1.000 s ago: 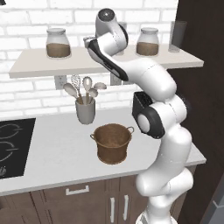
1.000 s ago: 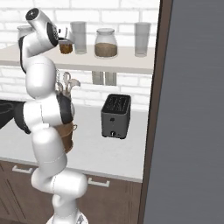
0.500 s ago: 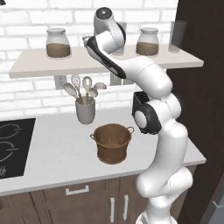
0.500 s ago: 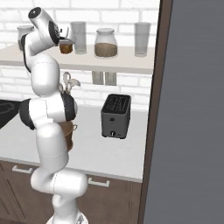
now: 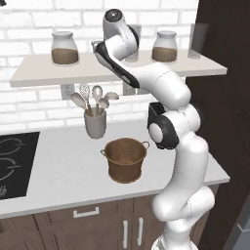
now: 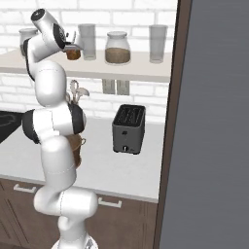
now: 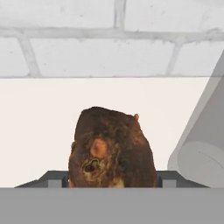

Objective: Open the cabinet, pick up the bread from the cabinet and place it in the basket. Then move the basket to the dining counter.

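The bread (image 7: 111,148), a dark brown chunky piece with a rounded top, sits on the pale wall shelf (image 7: 39,131) in front of the brick wall. My gripper (image 7: 111,180) is around it, one fingertip against each flank. In the right base view the gripper (image 6: 72,47) is up at shelf height with the bread (image 6: 73,53) in its jaws. The round brown woven basket (image 5: 125,158) stands on the white worktop (image 5: 58,166) below, left of the arm's base. The dining counter is out of view.
A clear glass (image 7: 199,153) stands close to the right of the bread. Jars (image 5: 64,48) (image 6: 117,47) and another glass (image 6: 158,43) line the shelf. A grey utensil holder (image 5: 95,122), a black toaster (image 6: 128,129) and a stove (image 5: 12,163) are on the worktop. A tall dark panel (image 6: 214,121) is on the right.
The upper arm has shifted slightly while the hand stayed at the shelf. The jaws have narrowed around the bread.
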Controlling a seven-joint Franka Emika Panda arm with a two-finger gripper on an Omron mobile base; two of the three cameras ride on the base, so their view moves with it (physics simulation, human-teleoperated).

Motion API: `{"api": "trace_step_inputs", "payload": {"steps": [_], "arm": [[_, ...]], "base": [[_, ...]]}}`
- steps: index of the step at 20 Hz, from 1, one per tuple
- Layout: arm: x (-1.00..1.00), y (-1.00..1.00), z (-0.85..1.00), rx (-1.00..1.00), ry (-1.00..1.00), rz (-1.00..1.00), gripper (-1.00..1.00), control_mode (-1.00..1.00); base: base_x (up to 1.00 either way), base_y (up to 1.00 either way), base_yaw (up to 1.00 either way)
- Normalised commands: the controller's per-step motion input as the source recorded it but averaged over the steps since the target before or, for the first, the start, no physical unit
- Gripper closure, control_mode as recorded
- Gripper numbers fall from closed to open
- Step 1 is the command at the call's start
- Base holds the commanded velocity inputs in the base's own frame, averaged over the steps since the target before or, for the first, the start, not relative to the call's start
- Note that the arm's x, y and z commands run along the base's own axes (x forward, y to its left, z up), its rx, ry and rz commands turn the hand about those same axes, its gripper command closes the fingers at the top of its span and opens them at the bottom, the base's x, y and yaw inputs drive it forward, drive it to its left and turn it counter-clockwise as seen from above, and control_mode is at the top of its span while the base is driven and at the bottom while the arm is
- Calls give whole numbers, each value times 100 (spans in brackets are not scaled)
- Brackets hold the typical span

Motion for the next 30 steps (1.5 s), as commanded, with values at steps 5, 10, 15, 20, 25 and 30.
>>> {"api": "trace_step_inputs", "payload": {"steps": [5,10,15,20,25,30], "arm": [[16,0,-40,0,0,0,100,-100],[1,0,-30,0,0,0,100,-100],[-66,5,11,0,-12,8,100,-100],[-98,0,36,-4,-1,11,100,-100],[-100,-14,1,-2,0,12,100,-100],[-100,-27,-8,-1,0,11,100,-100]], "base": [[0,0,0],[0,0,0],[0,0,0],[0,0,0],[0,0,0],[0,0,0]]}}
